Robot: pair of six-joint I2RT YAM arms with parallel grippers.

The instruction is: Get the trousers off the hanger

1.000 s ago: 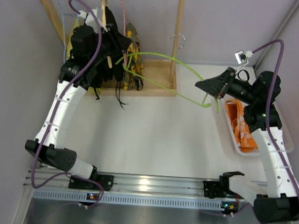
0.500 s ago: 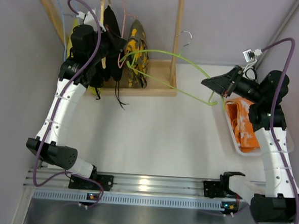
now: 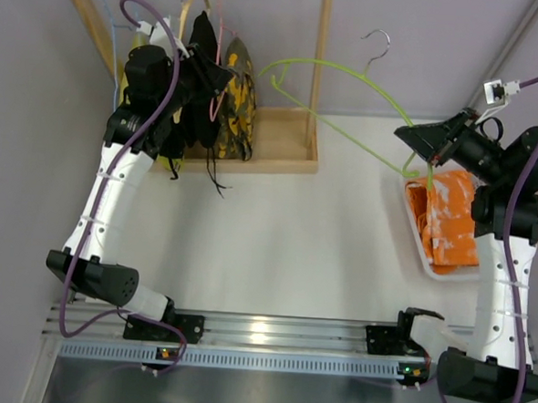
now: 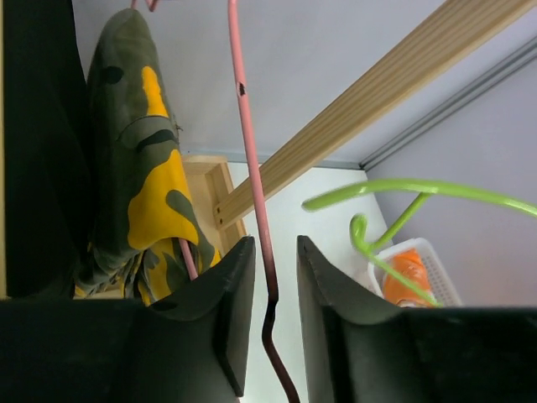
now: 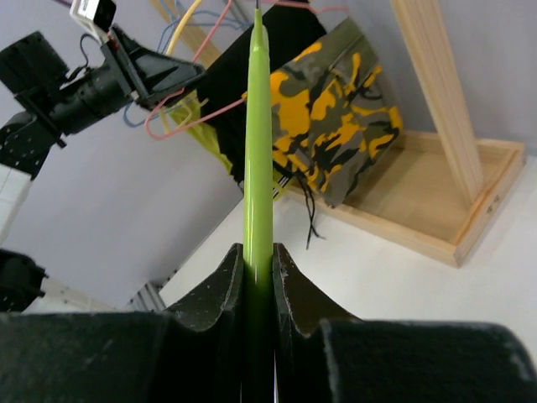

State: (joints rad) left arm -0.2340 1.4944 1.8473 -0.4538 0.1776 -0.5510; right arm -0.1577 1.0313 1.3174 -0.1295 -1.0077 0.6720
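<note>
Right claw [image 5: 258, 252]: you have it closed on the hanger [image 5: 258, 126], with the lime-green bar pinched between both fingers.
Hanger: it is held in the air at the right far side of the table [image 3: 276, 238]. Its arch reaches left towards the wooden rack [image 3: 319, 77] and its metal hook points to the far side.
Trousers [image 3: 451, 213]: they are off the hanger and lie bunched, orange with pale patches, in the white tray [image 3: 436, 270] at the right edge of the table. They sit just on the near side of your right claw.
Left claw [image 4: 273, 243]: it is raised at the rack on the far left, with its fingers a little apart. The pink wire hanger [image 4: 249, 151] runs through the gap, and you cannot tell from the wrist view whether either pad touches it.
Camouflage garment [image 4: 143, 168]: it hangs just right of your left claw, beside a dark garment.
Rack: it stands at the far left of the table, with its right post between the hung clothes and the green hanger's hook.
</note>
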